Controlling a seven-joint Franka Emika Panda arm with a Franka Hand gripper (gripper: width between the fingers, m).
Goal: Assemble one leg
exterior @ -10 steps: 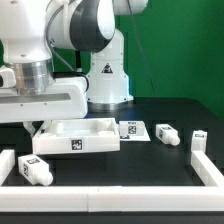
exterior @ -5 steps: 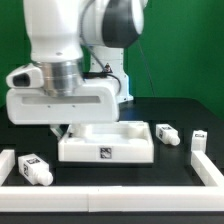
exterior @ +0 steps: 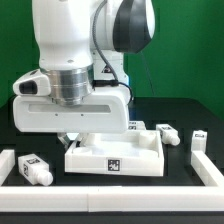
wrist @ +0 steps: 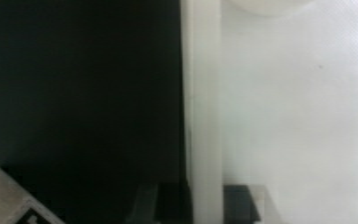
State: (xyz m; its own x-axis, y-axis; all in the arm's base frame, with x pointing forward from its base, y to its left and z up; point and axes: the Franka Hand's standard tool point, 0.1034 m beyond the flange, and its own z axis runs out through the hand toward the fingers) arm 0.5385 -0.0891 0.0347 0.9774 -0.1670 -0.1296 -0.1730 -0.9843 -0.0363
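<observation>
My gripper (exterior: 76, 139) is shut on the near-left rim of the large white square panel (exterior: 118, 157), which lies low over the black table in the middle of the exterior view. In the wrist view the panel's rim (wrist: 202, 110) runs between my two dark fingers (wrist: 245, 201), with my gripper (wrist: 204, 204) closed on it. Three legs, stubby white pegs with tags, lie loose: one (exterior: 35, 168) at the front on the exterior view's left, and two at its right, one (exterior: 165, 132) just behind the panel and one (exterior: 198, 139) further right.
A white rail (exterior: 110, 198) borders the table's front, with white end pieces at the exterior view's left (exterior: 6, 164) and right (exterior: 209, 165). The marker board (exterior: 135, 125) peeks out behind the panel. The robot's base (exterior: 118, 70) stands at the back.
My gripper has carried the white panel toward the exterior view's right and slightly forward. It now covers most of the marker board. The loose legs have not moved.
</observation>
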